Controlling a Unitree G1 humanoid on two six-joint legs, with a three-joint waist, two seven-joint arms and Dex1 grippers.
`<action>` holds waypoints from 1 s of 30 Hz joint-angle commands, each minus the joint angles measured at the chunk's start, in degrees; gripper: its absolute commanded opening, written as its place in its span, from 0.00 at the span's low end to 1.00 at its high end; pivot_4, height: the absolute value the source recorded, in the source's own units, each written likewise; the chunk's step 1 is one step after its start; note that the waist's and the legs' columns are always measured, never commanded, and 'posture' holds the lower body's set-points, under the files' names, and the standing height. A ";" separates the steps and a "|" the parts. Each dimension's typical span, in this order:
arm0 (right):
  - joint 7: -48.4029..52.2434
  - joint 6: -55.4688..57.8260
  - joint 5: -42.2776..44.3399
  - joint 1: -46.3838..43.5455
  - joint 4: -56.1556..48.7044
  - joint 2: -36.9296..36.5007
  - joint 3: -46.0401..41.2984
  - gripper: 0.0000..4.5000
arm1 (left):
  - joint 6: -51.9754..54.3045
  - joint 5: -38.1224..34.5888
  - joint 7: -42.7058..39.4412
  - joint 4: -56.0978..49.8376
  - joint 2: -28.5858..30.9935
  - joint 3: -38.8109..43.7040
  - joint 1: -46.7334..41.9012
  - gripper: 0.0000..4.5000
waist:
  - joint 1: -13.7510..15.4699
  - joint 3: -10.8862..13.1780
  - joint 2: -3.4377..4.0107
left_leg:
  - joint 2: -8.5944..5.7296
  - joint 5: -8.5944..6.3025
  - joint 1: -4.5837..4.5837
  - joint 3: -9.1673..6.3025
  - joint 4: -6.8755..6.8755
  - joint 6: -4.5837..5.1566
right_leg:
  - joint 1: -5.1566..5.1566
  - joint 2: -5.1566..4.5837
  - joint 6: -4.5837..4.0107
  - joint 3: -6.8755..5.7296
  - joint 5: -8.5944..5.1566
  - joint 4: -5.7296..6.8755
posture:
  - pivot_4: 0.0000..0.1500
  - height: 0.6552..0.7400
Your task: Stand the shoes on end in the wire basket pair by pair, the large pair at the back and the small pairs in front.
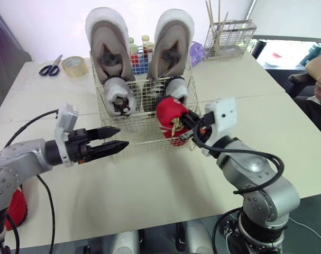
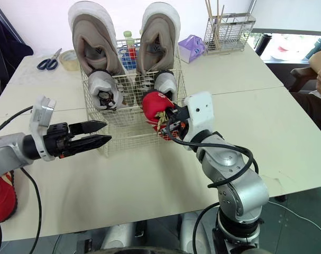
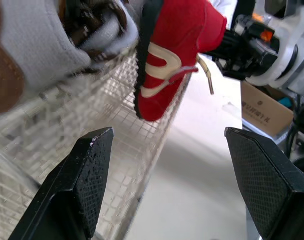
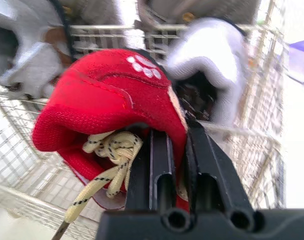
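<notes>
Two pairs already stand on end in the wire basket (image 1: 139, 132), mid-frame on the worktop (image 1: 149, 185): the large tan pair (image 1: 108, 47) at the back and a small grey pair (image 1: 119, 95) before it. My right end effector (image 4: 174, 137) is clenched on a small red shoe (image 1: 171, 114) at the basket's front right corner. My left end effector (image 1: 122, 136) hangs spread and empty at lower left. Next, I judge, this shoe must be set on end in front.
</notes>
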 commanded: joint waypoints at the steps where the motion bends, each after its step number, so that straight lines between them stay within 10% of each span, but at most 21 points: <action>1: -3.43 1.84 -0.81 1.58 -0.89 1.73 -4.24 0.01 | -0.12 0.31 -0.72 -0.20 0.15 0.61 -0.82 0.82 | -0.05 0.00 0.00 | 0.00 0.00 0.00 -0.01 0.00 0.00 | 0.00 0.00 0.00 0.00 0.00 0.00 | 1.00 1.00; 4: -3.85 2.02 -0.58 1.72 -0.59 2.16 -4.63 0.01 | 0.01 0.23 -0.73 -0.35 0.27 0.97 -0.57 0.82 | 0.00 -0.02 -0.03 | 0.01 0.00 0.00 -0.03 0.00 0.00 | 0.02 0.00 0.00 0.00 0.00 0.00 | 1.00 1.00; 11: 0.23 1.31 2.42 2.17 -1.82 -1.93 -4.56 0.66 | 0.41 -0.21 0.01 -0.94 0.52 2.22 0.42 0.82 | -0.56 -0.08 -0.13 | 0.02 0.00 0.03 -0.26 0.00 0.00 | 0.03 0.01 -0.01 0.00 0.00 -0.02 | 1.00 1.00; 25: 30.29 -19.10 22.96 11.04 0.31 -24.24 -18.91 0.66 | 1.16 -1.06 1.39 -0.37 0.23 5.33 2.19 0.82 | -0.88 -0.06 -0.13 | 0.05 0.00 0.10 -0.29 -0.04 0.00 | 0.04 0.08 0.00 0.02 -0.02 -0.05 | 1.00 1.00; 30: 42.02 -9.32 48.28 3.91 6.60 -37.41 -20.50 0.66 | 2.71 -6.05 7.49 -2.16 0.12 12.55 5.80 0.82 | -0.50 -0.01 -0.12 | 0.09 0.00 0.07 -0.40 -0.08 0.01 | 0.02 0.06 -0.02 0.02 -0.04 -0.05 | 1.00 1.00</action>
